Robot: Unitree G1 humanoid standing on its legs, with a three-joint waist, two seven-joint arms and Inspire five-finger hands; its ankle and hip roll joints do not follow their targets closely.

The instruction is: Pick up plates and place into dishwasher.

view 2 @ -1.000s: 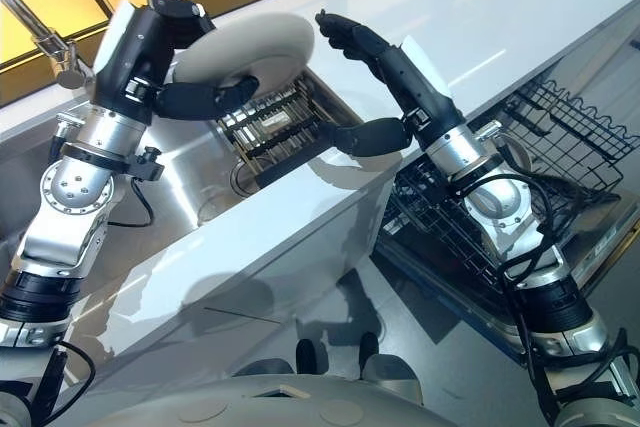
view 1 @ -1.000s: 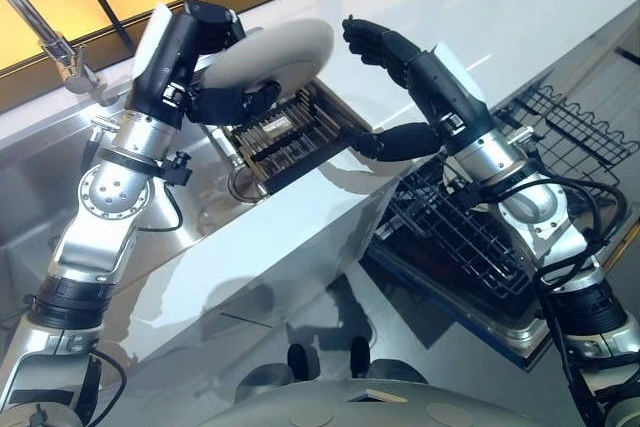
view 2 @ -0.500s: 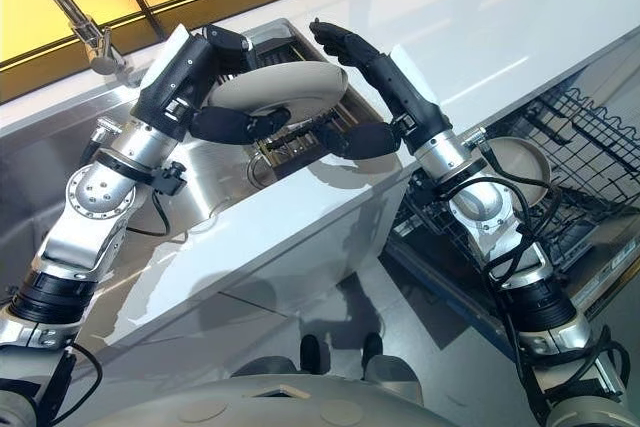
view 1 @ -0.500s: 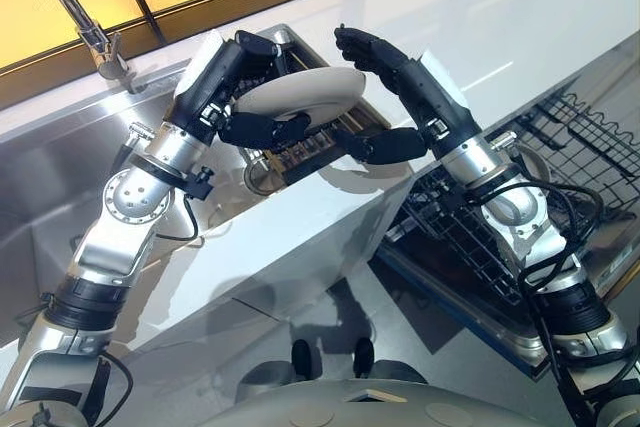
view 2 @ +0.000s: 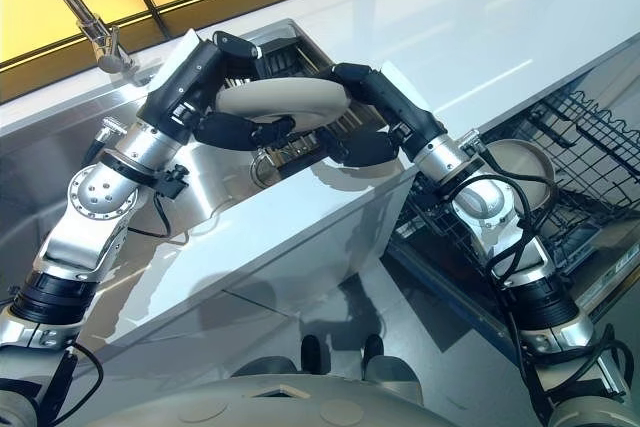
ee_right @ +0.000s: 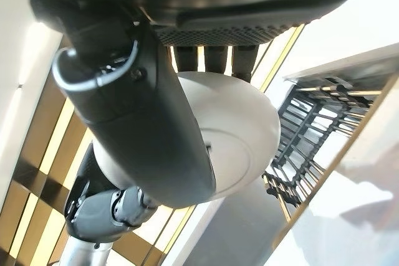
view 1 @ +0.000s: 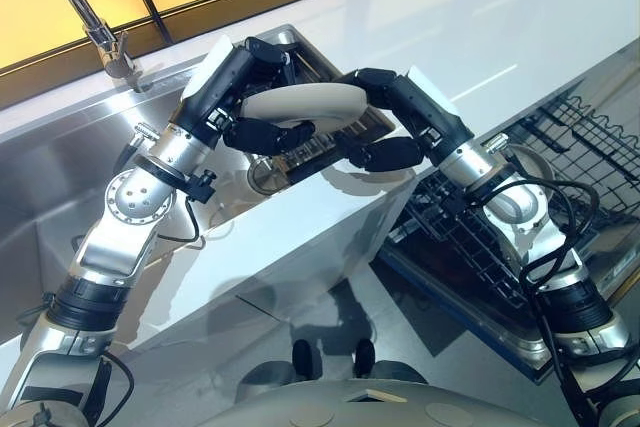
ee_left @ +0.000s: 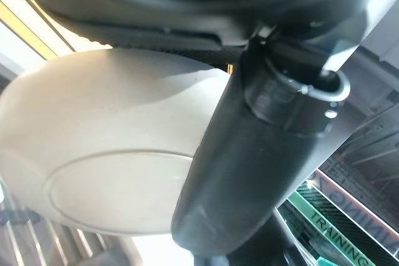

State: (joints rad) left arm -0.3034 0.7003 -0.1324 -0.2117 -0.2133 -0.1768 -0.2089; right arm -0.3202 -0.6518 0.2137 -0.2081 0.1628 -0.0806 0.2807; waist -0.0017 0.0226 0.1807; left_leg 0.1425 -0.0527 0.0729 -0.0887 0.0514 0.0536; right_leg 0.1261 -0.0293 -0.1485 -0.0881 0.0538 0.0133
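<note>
The plate (view 1: 300, 104) is above the sink (view 1: 60, 177), between the left hand (view 1: 255, 127) and the right hand (view 1: 385, 127); the dishwasher rack (view 1: 480, 237) lies to the right, below the counter (view 1: 500, 27).

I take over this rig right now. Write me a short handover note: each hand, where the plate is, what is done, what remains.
Left hand: curled round one side of the white plate.
Right hand: fingers over the plate's other edge, thumb beneath.
Plate: held by the left hand in the air above the sink and its dark rack.
Done: plate lifted; one plate stands in the open dishwasher rack.
Left: carry this plate to the dishwasher rack and set it in.
</note>
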